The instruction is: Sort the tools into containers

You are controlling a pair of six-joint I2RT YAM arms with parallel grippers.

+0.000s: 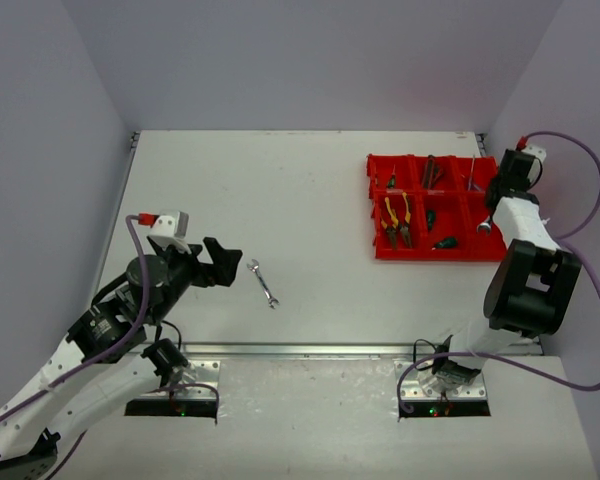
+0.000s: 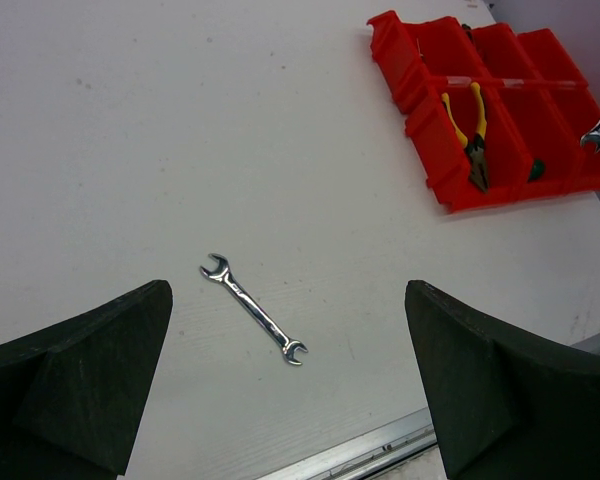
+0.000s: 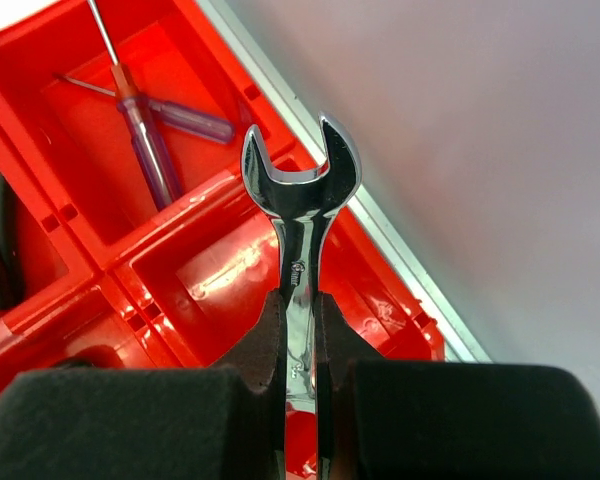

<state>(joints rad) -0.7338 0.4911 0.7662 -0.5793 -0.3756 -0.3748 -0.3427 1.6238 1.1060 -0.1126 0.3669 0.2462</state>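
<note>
Starting on your right: the right gripper [image 3: 300, 305] is clamped on a silver wrench [image 3: 302, 190]. Its fingers pinch the shank, so one open-ended head sticks out past the fingertips. You are holding it above the right end of the red tray [image 1: 420, 257], clear of the plastic. From the wrist camera, the head lines up with the wall between two compartments. One holds two screwdrivers [image 3: 158, 150] with purplish handles, and the other shows only bare red floor. That view alone does not tell you which of the two it is over. The top camera puts it over the near right compartment.

Your left gripper [image 2: 288, 292] is spread wide and holds nothing. It hovers above the table [image 2: 180, 120], well apart from the tray. A second wrench [image 2: 254, 322] lies flat on the table just ahead of that gripper. From the left wrist camera it lies diagonally between the two fingers, somewhat nearer the left one, and neither finger touches it. It lies well to the left of the tray and nearer the arm bases.

Inside the tray, yellow-handled pliers [image 1: 397, 220] lie in the near left compartment, and dark-handled pliers [image 1: 430, 172] lie in the far middle one.
</note>
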